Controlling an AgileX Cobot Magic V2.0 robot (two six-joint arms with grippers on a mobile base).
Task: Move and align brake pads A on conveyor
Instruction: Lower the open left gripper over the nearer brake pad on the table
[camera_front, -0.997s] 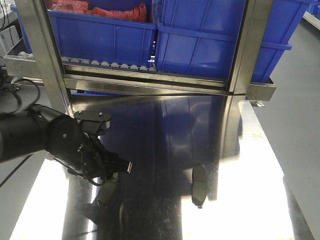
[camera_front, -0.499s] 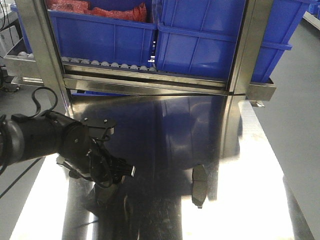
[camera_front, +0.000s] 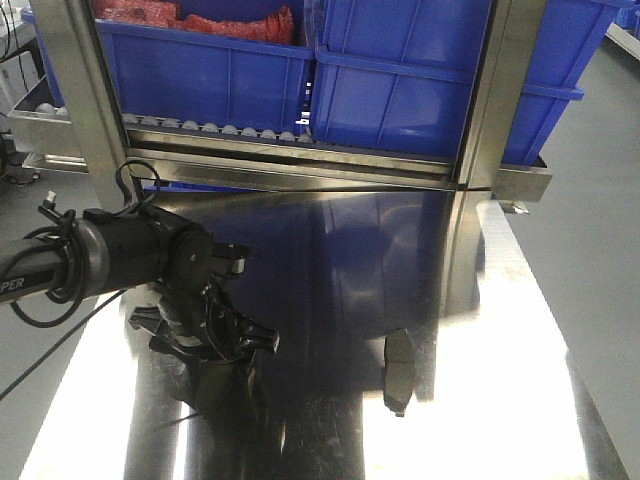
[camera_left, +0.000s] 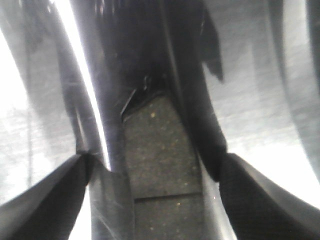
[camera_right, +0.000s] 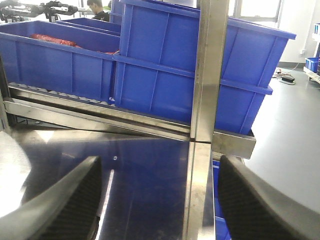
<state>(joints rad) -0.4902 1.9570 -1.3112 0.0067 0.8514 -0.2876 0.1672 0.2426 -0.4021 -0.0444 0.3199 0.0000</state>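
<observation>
Left gripper (camera_left: 154, 162) straddled a brake pad (camera_left: 161, 142) on the steel table (camera_front: 480, 330), jaws apart, apparently aligned for grasping; right gripper (camera_right: 159, 161) gaped empty.

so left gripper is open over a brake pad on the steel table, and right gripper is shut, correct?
No, the right gripper is open; the right wrist view shows its fingers wide apart. The rest stands: the left gripper is open over a brake pad on the steel table.
</observation>
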